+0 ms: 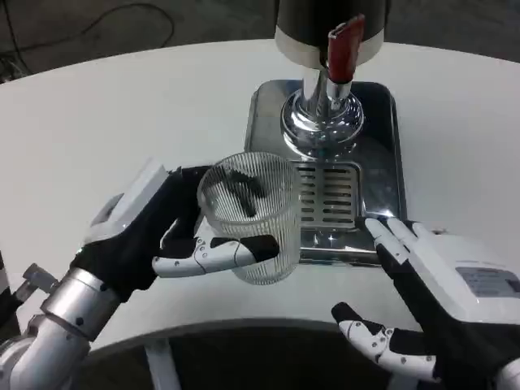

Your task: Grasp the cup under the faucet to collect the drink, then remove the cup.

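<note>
Ribbed clear glass cup (250, 215), gripped by left hand (154, 236) short of the chrome faucet (322, 114); misalignment risks spillage. Right hand (431, 301) spread, empty.

A white round table (97, 114) held a steel drink dispenser (329, 49) with a red lever (343, 47), standing on a metal drip tray (378, 154) with a slotted grate (327, 195). The left hand (154, 231) gripped a clear ribbed cup (252, 218) just left of the grate. The right hand (431, 301) hovered near the tray's front corner, fingers spread, holding nothing.
</note>
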You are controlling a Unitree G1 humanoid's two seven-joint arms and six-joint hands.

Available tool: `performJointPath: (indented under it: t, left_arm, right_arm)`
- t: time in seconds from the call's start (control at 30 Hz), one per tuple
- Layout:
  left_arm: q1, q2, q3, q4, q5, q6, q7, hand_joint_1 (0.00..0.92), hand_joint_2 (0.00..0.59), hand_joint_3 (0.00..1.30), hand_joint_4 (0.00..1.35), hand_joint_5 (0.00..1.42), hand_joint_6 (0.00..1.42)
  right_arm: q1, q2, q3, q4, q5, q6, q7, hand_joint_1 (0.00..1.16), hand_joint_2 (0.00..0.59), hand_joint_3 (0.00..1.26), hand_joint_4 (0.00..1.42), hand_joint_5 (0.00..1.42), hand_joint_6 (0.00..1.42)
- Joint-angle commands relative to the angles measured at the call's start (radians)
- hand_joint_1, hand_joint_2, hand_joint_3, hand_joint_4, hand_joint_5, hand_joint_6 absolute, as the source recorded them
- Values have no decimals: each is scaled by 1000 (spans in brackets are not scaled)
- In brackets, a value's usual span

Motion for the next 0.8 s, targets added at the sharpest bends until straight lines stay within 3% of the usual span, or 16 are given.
performJointPath:
  t: [0.03, 0.4, 0.8]
  left_arm:
    - [-53, -3, -13, 65, 25, -14, 50, 455, 214, 1064, 1233, 1424, 1424]
    - [-251, 1, -66, 314, 109, -43, 140, 455, 214, 1062, 1233, 1424, 1424]
    - [-456, 1, -171, 590, 203, -85, 243, 455, 214, 1062, 1233, 1424, 1424]
  right_arm:
    - [10, 6, -9, -22, 6, -7, 16, 322, 393, 27, 0, 0, 0]
    - [14, 5, -31, -53, 16, -10, 33, 321, 397, 25, 0, 0, 0]
    - [36, -5, -75, -95, 49, -14, 47, 321, 395, 25, 0, 0, 0]
